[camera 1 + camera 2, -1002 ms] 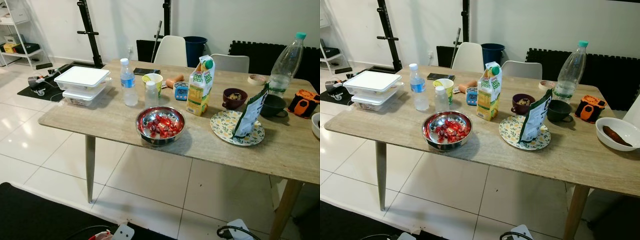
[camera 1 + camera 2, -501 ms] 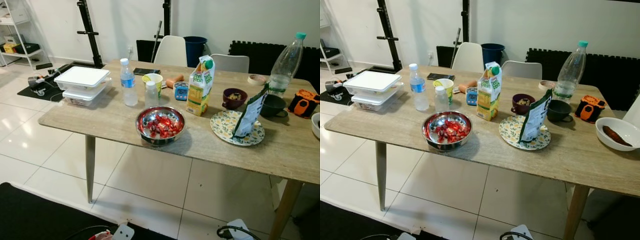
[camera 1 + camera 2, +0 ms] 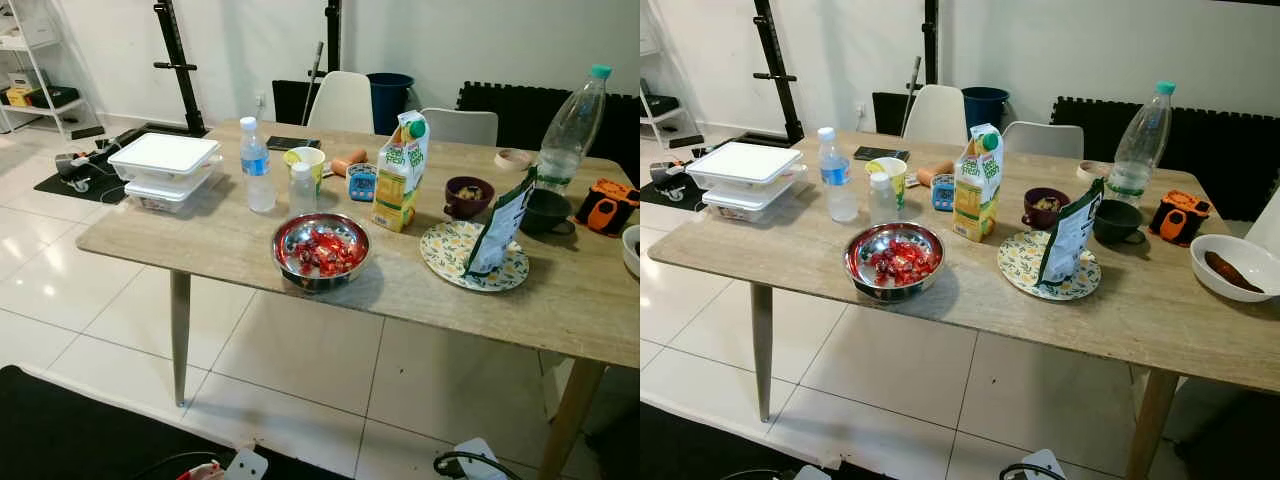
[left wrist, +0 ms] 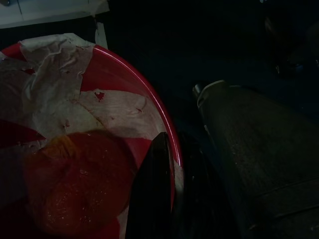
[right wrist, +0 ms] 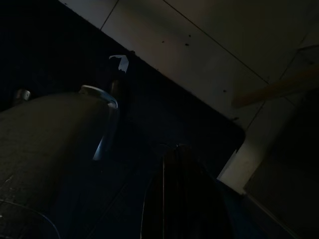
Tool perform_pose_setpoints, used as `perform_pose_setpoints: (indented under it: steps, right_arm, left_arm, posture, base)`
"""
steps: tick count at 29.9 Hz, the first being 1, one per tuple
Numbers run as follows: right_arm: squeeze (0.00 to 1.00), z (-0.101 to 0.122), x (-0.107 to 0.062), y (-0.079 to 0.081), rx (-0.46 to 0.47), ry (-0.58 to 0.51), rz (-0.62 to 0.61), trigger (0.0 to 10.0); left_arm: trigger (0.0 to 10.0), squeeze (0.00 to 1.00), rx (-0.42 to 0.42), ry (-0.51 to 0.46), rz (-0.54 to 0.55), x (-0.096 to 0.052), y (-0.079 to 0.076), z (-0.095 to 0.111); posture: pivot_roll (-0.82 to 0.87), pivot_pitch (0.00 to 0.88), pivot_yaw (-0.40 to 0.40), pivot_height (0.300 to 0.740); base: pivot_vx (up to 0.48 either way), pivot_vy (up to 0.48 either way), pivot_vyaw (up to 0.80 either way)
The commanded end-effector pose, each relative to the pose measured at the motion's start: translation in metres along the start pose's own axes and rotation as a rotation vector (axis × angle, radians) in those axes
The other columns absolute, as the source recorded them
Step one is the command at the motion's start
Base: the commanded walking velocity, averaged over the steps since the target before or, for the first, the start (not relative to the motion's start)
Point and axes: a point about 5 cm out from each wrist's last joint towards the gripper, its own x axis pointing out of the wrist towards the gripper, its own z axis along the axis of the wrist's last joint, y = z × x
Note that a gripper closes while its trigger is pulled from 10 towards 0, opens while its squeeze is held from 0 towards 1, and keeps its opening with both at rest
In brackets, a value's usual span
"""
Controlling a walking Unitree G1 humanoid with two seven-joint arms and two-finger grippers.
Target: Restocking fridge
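hanging low by the robot's side, the left gripper [image 4: 169, 189] has its jaws drawn together over the rim of a red bowl [image 4: 124, 74] lined with crumpled white paper, an orange-red round fruit [image 4: 75, 184] lying inside – whether the jaws actually clamp the rim i cannot tell. the right gripper [image 5: 182, 199] hangs idle above a dark mat [image 5: 60, 40] and pale floor tiles [image 5: 199, 50], its jaws looking closed with nothing between them.

out ahead stands a long wooden table [image 3: 230, 240]. near its front edge sits a steel bowl [image 3: 321, 251] of red-wrapped sweets. behind it stand a small water bottle [image 3: 257, 166], a shorter white-capped bottle [image 3: 302, 188], a yellow cup [image 3: 308, 160] and a juice carton [image 3: 401, 172]. stacked white containers [image 3: 165, 170] sit at the left end. to the right a green snack bag [image 3: 497, 225] stands on a patterned plate [image 3: 450, 262], with a tall clear bottle [image 3: 572, 125] behind – and a white bowl [image 3: 1232, 265] at the far right.
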Motion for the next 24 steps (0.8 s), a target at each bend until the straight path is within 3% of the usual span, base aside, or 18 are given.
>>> perform_pose_setpoints:
  steps: [1, 24]
  right_arm:
    - [0.0, -0.0013, -0.0002, -0.001, -0.017, 0.009, 0.001, 10.0]
    - [0.0, -0.0013, -0.0001, -0.0007, -0.027, 0.012, 0.003, 10.0]
  left_arm:
    - [10.0, 0.0, 0.015, 0.021, -0.006, -0.0001, -0.0036, -0.0059]
    - [10.0, 0.0, 0.013, 0.015, -0.008, 0.0001, -0.0031, -0.0035]
  posture:
    - [-0.07, 0.0, -0.009, 0.74]
    - [-0.07, 0.0, -0.008, 0.74]
  base:
    - [0.0, 0.0, 0.0]
    - [0.0, 0.0, 0.0]
